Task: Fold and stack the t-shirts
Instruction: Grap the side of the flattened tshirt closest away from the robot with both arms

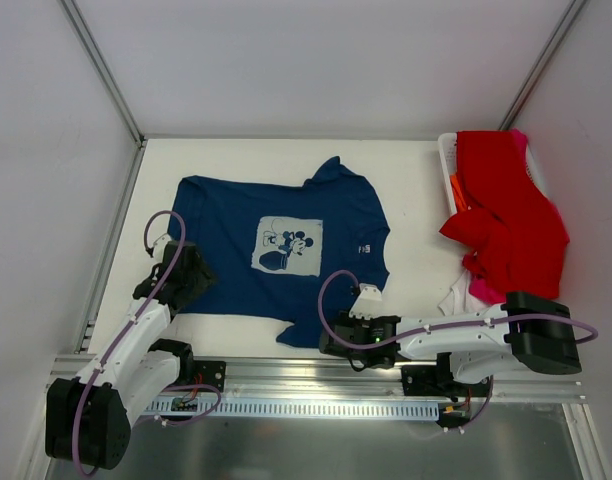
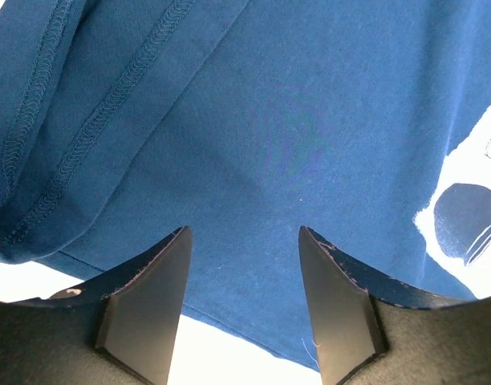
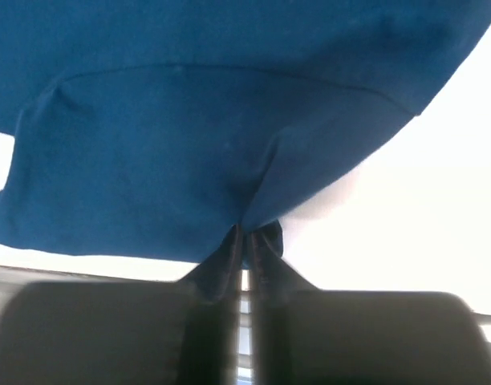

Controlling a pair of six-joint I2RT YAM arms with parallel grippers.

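Note:
The navy t-shirt (image 1: 286, 215) lies spread flat on the white table, with its white mouse print (image 1: 289, 247) facing up. My left gripper (image 1: 201, 283) is open at the shirt's near left edge. In the left wrist view the hem of the navy shirt (image 2: 253, 144) lies between the spread fingers of the left gripper (image 2: 244, 241). My right gripper (image 1: 328, 335) is shut on the shirt's near edge. The right wrist view shows the right gripper (image 3: 247, 234) pinching a bunch of the navy cloth (image 3: 165, 152). A red t-shirt (image 1: 506, 210) is draped over the basket, with pink (image 1: 483, 291) and white (image 1: 456, 298) cloth beneath it.
The white plastic basket (image 1: 447, 152) stands at the far right of the table, mostly covered by the red shirt. Grey walls enclose the table on the left, back and right. A metal rail (image 1: 306, 375) with the arm bases runs along the near edge.

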